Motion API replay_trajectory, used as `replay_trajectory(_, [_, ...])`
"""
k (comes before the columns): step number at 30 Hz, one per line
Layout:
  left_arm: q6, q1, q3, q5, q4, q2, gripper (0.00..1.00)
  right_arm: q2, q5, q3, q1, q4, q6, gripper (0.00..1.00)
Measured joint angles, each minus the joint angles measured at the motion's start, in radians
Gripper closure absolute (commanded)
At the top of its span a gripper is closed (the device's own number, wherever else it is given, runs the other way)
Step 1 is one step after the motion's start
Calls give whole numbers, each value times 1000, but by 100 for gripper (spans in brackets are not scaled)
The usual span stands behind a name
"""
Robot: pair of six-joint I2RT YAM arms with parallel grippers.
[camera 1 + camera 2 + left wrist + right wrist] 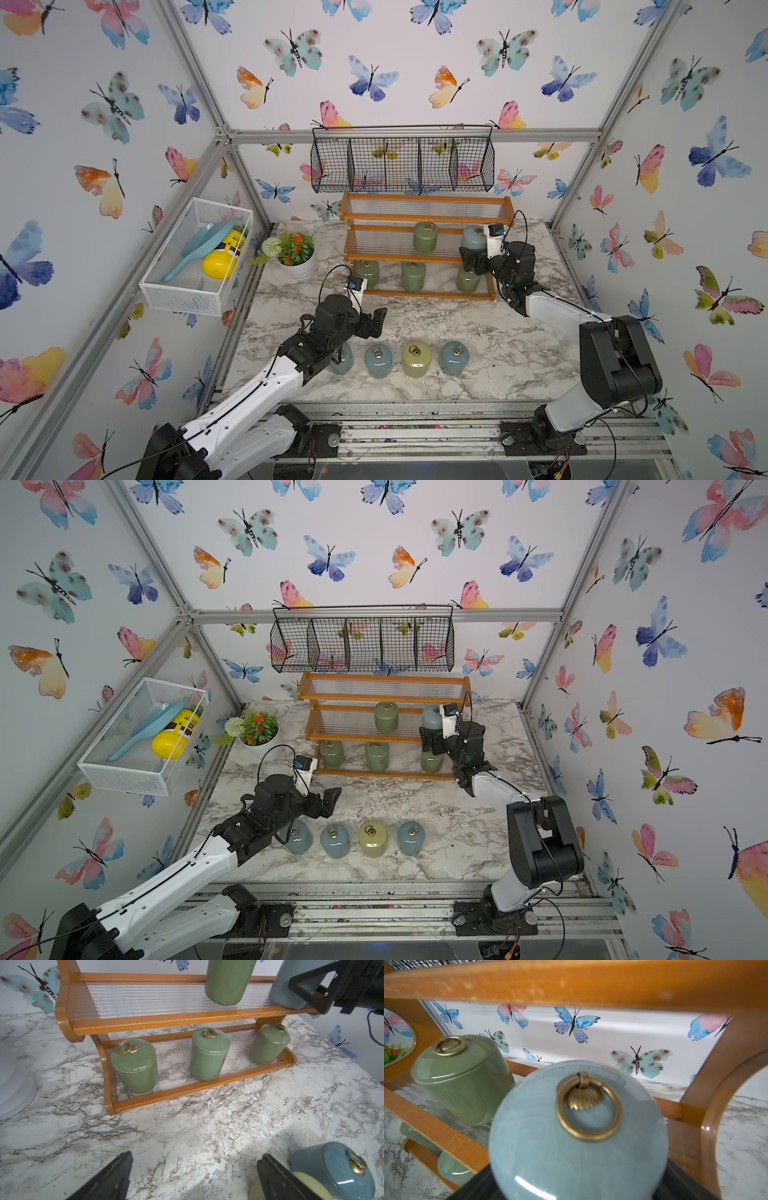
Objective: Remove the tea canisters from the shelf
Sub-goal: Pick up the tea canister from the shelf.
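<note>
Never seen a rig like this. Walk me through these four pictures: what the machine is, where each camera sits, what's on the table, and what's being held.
These are two robot arms mounted at the table's front edge, each ending in a two-finger gripper. Two pictures look down on the whole scene from overhead and are nearly identical. The other two come from cameras on the arms' wrists.

On the marble table stands a stepped wooden shelf. Four green canisters and one blue canister stand on it. A row of four canisters stands on the table nearer the front: three blue and a yellow-green one. A flower pot sits beside the shelf.

The left gripper is open and empty. The right gripper has its open jaws either side of the blue canister, which stands on the middle tier.
</note>
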Motion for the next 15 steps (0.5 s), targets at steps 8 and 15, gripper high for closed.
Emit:
replay_trajectory(8, [0,0,0,0,0,16,2,42,-8,55,-3,12,0,0])
replay_trajectory(15, [0,0,0,-4,0,16,1,82,-11,83,-6,35,-3,0])
